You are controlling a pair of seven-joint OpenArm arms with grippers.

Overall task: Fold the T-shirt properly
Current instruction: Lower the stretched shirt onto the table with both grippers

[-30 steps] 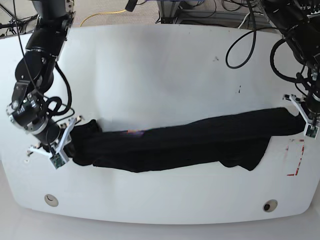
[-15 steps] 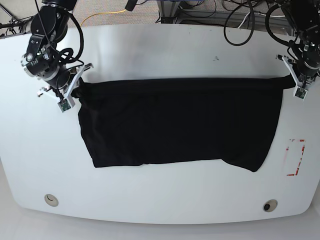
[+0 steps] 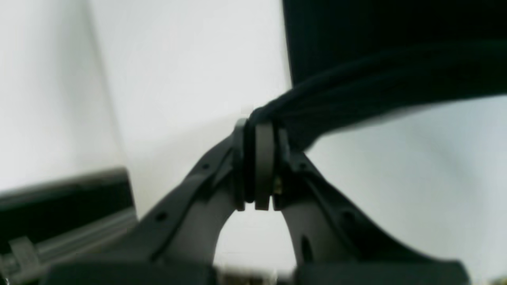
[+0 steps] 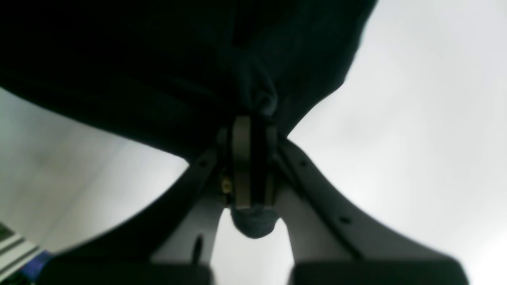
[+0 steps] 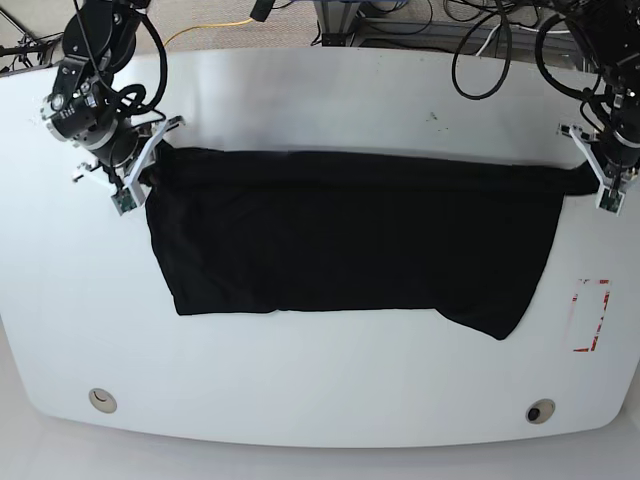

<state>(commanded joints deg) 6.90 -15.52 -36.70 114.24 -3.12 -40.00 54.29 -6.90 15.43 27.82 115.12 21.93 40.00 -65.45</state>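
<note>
The black T-shirt [image 5: 350,240] hangs stretched wide between both arms, its top edge taut and its lower edge trailing on the white table [image 5: 320,390]. At the base view's right, my left gripper [image 5: 598,182] is shut on a bunched corner of the shirt [image 3: 356,95]; the wrist view shows the jaws [image 3: 259,166] pinched on a rope of cloth. At the left, my right gripper [image 5: 140,172] is shut on the other corner, with cloth [image 4: 253,95] squeezed between its pads and a lump poking out below. No print shows.
A red-outlined rectangle mark [image 5: 590,315] lies on the table near the right edge. Two round holes [image 5: 101,400] [image 5: 540,411] sit near the front edge. Cables and equipment crowd the floor behind the table.
From a low bunched strip one second ago, the shirt was lifted and spread out. Since half a second ago both grippers have shifted slightly and the cloth hangs a little lower on the right.
</note>
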